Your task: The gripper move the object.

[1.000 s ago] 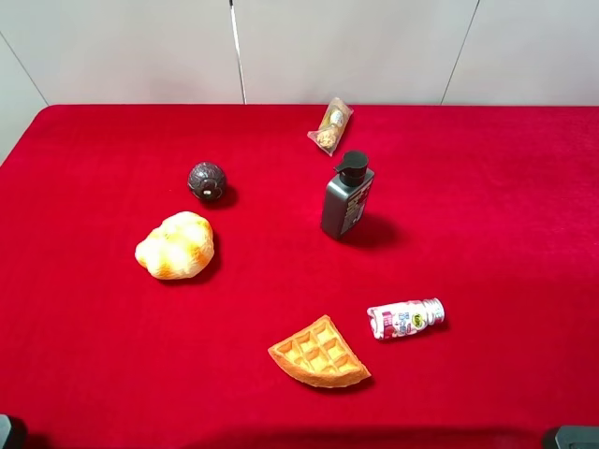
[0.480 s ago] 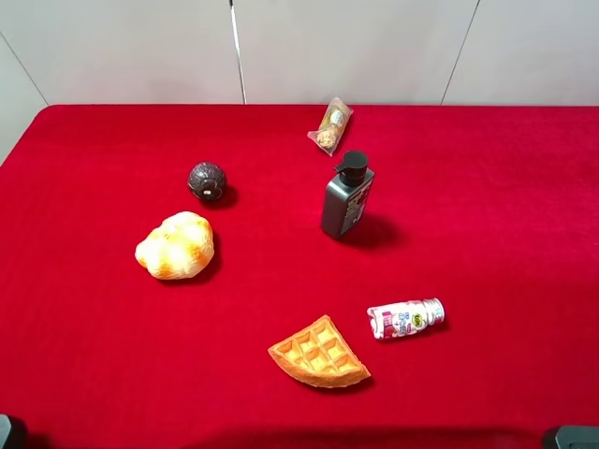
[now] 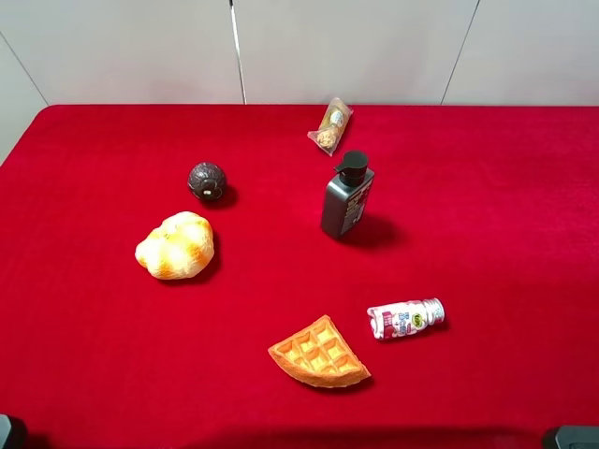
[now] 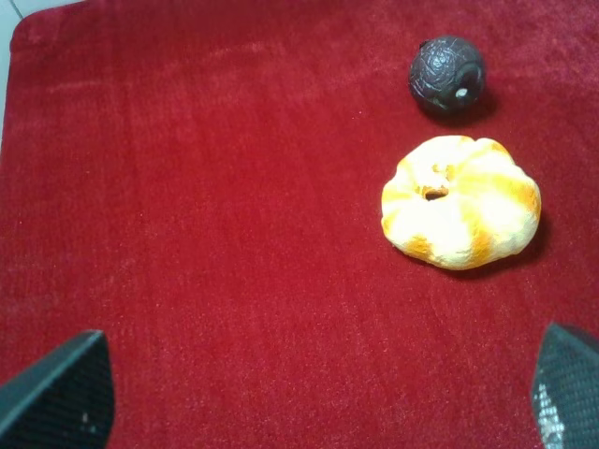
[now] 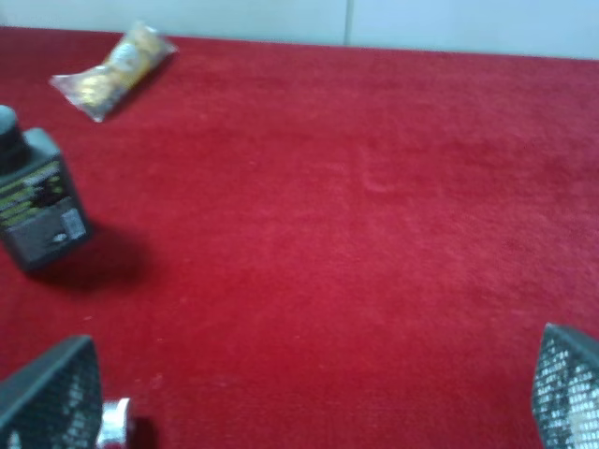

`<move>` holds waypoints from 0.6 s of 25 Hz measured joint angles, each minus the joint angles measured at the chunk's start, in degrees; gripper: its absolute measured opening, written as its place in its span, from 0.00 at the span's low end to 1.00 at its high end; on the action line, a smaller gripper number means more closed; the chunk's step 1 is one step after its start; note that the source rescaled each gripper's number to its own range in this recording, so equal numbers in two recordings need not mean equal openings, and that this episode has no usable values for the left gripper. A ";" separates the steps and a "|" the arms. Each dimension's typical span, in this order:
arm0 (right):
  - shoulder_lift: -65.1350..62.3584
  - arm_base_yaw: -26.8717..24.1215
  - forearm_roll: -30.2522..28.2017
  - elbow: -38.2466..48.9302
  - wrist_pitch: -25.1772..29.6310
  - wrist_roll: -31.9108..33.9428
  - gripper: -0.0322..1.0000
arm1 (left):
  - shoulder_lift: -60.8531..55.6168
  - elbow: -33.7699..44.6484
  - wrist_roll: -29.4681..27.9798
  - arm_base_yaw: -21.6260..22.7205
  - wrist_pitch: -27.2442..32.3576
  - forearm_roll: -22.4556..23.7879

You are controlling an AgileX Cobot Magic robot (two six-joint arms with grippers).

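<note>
The object, a small dark rough-skinned ball [image 3: 207, 181] with a pale spot, lies on the red table at the back left. It also shows in the left wrist view [image 4: 447, 75], beyond a bread roll. My left gripper [image 4: 314, 402] is open and empty, well short of the ball; its two fingertips [image 4: 56, 393] stand wide apart. My right gripper [image 5: 309, 398] is open and empty over the right part of the table. In the exterior view only dark bits of the arms show at the bottom corners.
A bread roll [image 3: 175, 246] lies just in front of the ball. A dark grey pump bottle [image 3: 346, 196] stands mid-table. A waffle piece [image 3: 319, 354] and a small lying drink bottle [image 3: 405, 318] are nearer the front. A wrapped snack [image 3: 330, 126] lies at the back.
</note>
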 joint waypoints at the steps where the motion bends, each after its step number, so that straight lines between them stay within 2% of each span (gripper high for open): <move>1: -0.88 -0.55 0.00 0.60 -0.19 0.00 0.99 | 0.00 0.00 0.00 0.00 0.00 0.00; 15: -1.94 -2.08 0.00 1.53 -2.30 0.00 0.99 | 0.00 0.00 0.00 0.00 0.00 0.00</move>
